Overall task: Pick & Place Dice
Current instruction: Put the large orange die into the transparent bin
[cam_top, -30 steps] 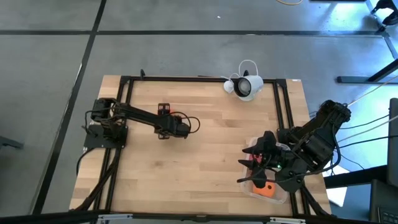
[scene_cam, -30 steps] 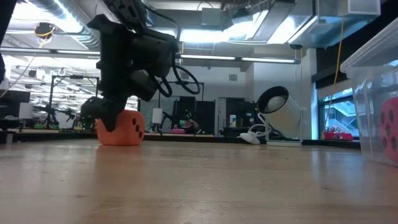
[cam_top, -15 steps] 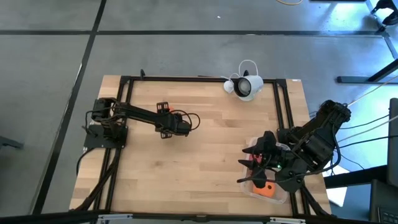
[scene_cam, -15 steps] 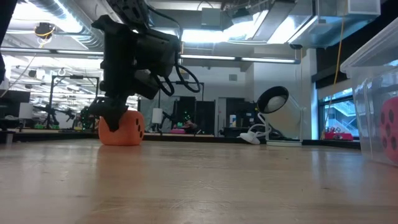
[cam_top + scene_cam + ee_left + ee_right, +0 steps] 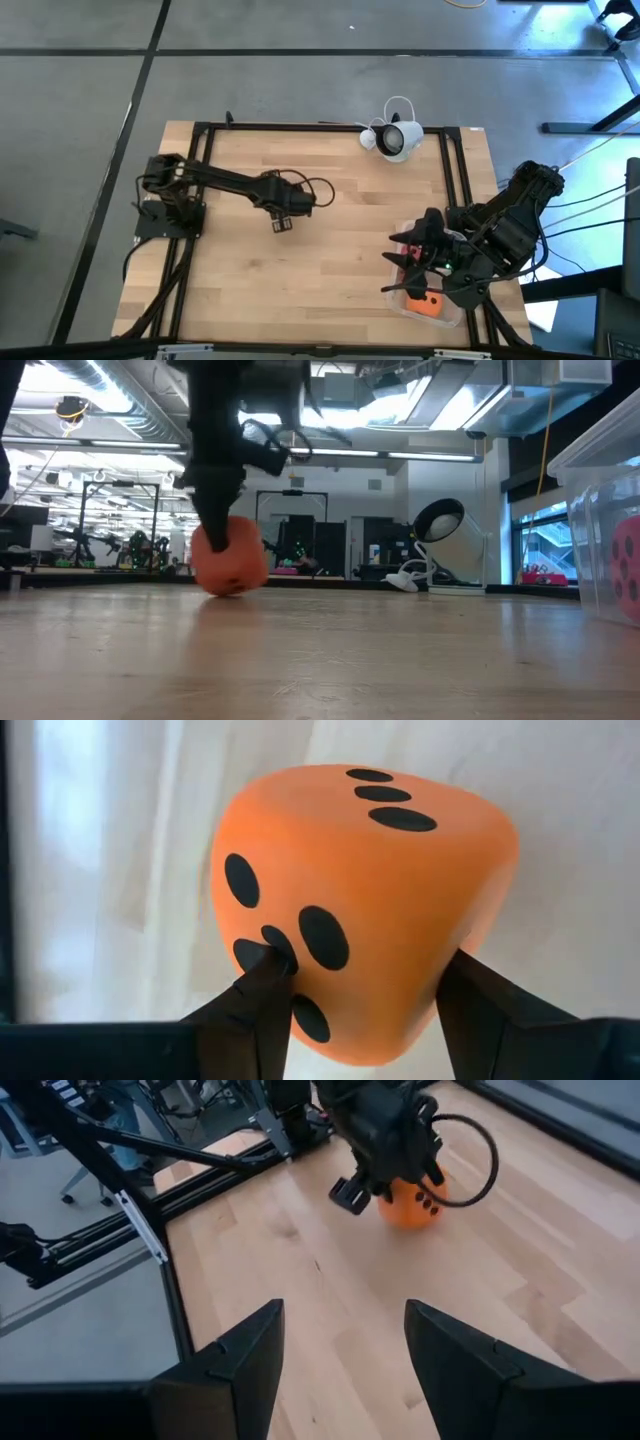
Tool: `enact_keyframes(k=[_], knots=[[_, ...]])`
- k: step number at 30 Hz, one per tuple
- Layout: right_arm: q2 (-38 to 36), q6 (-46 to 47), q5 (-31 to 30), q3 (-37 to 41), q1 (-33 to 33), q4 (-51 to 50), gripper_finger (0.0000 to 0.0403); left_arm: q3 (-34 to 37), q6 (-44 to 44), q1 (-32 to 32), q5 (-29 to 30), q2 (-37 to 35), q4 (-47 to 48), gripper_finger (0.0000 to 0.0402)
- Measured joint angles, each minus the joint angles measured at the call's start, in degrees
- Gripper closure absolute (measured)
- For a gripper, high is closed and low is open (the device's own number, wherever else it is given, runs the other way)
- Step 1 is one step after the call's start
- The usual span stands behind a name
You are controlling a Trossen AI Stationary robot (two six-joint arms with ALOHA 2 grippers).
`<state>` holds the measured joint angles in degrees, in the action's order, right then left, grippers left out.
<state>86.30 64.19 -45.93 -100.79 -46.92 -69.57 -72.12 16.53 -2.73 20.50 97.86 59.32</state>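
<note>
- Looking straight down, the high view shows the left arm reaching from the left edge of the pale wooden worktop [image 5: 300, 280] to just left of the frame's centre, where the left end effector [image 5: 283, 208] covers its die. At lower right, the right end effector [image 5: 412, 268] hangs over a clear plastic bin [image 5: 452, 314] at the worktop's right edge; a second orange die [image 5: 430, 304] and something red lie in the bin. A white round lamp [image 5: 397, 139] sits at upper centre.
- Level with the worktop, the low view has the orange soft cube die with dark pips [image 5: 229, 556] left of centre, tilted, its lower edge right at the wood; touching or just clear I cannot tell. Dark fingers come down onto it from above. A red-pink die [image 5: 627, 571] shows through the bin wall at the right edge.
- Seen from the left wrist, the two fingertips [image 5: 268, 982] pinch the orange die on opposite sides.
- Seen from the right wrist, its own fingers [image 5: 240, 1360] stand spread with nothing between them; the other arm and its die lie beyond, at upper centre.
</note>
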Motion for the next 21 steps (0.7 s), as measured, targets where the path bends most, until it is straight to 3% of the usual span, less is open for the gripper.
enact_keyframes(k=[10,13,21], knots=[[0.0,-3.6,-3.0,0.0,0.0,0.0,0.0197,0.0,6.0,0.4,-11.3,-8.0,-5.4,0.0241],[0.0,-6.5,-5.8,0.0,0.2,0.0,0.0197,0.0,9.1,1.0,-14.9,-11.8,-12.4,0.0244],[0.1,-20.4,-6.1,0.0,2.2,0.9,0.0197,-0.1,17.8,1.6,-19.3,-23.1,-37.5,0.0257]])
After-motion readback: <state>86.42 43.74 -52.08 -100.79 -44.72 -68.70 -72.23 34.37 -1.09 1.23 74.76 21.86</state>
